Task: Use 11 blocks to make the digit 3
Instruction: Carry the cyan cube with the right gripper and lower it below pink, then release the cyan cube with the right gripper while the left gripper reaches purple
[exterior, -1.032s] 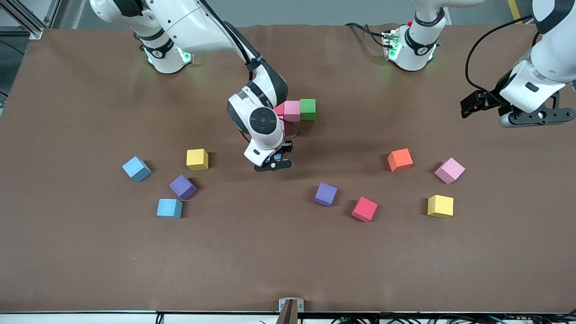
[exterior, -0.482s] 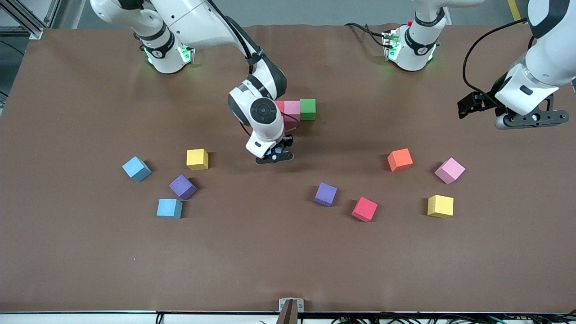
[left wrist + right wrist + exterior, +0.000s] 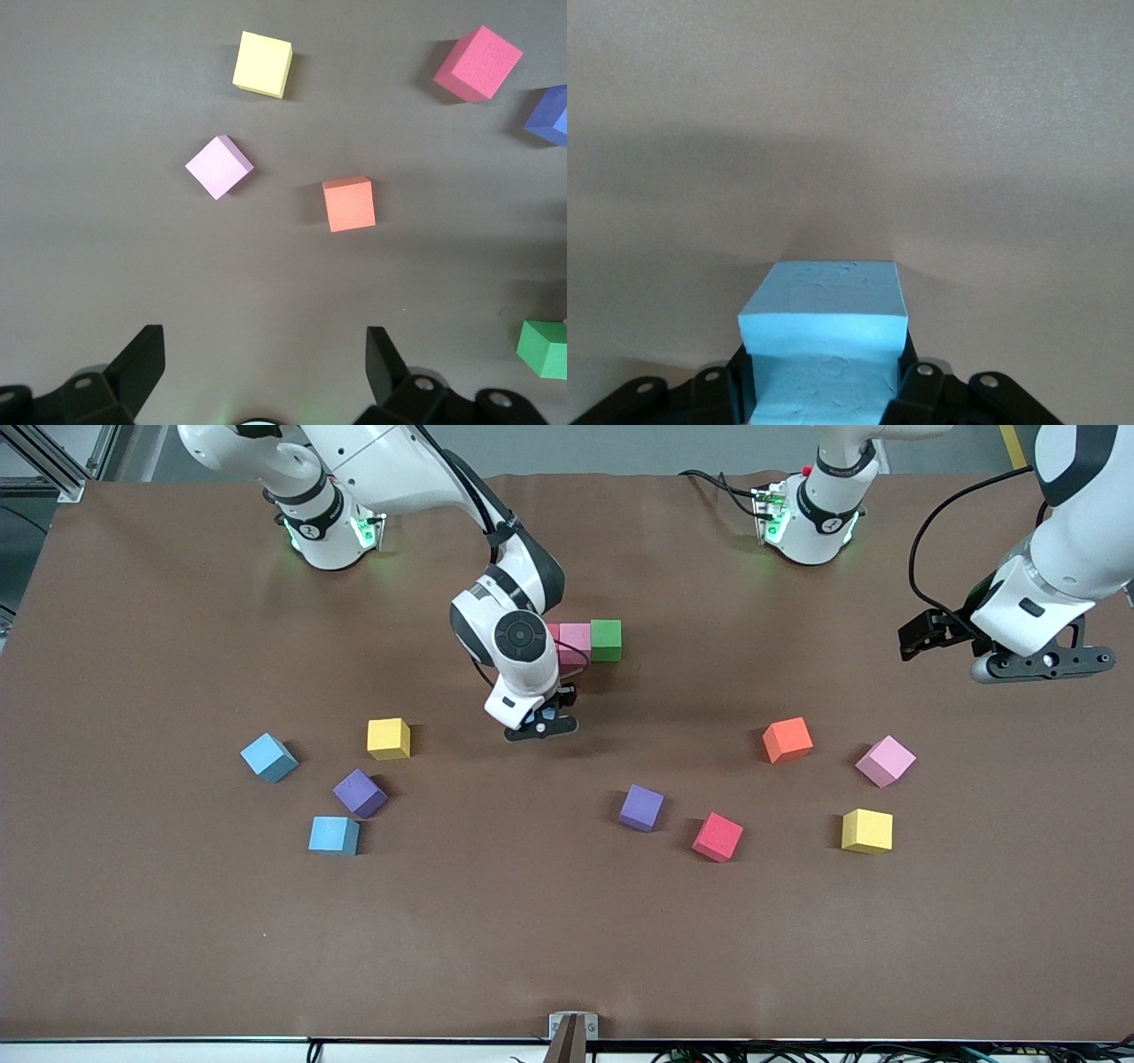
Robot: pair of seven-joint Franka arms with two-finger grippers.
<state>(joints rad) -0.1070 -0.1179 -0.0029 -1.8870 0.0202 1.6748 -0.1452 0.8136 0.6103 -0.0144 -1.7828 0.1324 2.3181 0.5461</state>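
Observation:
A short row of blocks lies mid-table: a red one half hidden by the right arm, then pink (image 3: 575, 642) and green (image 3: 606, 639). My right gripper (image 3: 540, 731) (image 3: 824, 376) hangs over bare table beside this row, shut on a light blue block (image 3: 824, 310). My left gripper (image 3: 1036, 664) (image 3: 264, 354) waits open and empty, high over the left arm's end of the table. Under it lie the orange (image 3: 348, 203), pink (image 3: 219, 166) and yellow (image 3: 263, 64) blocks. The digit 3 is not formed.
Loose blocks toward the right arm's end: yellow (image 3: 389, 738), purple (image 3: 360, 793), two light blue (image 3: 268, 757) (image 3: 334, 834). Toward the left arm's end: purple (image 3: 641, 807), red (image 3: 718, 837), orange (image 3: 788, 740), pink (image 3: 885, 761), yellow (image 3: 866, 830).
My right gripper has carried the light blue block a little closer to the red, pink and green row. The left gripper has barely moved. No block on the table moved.

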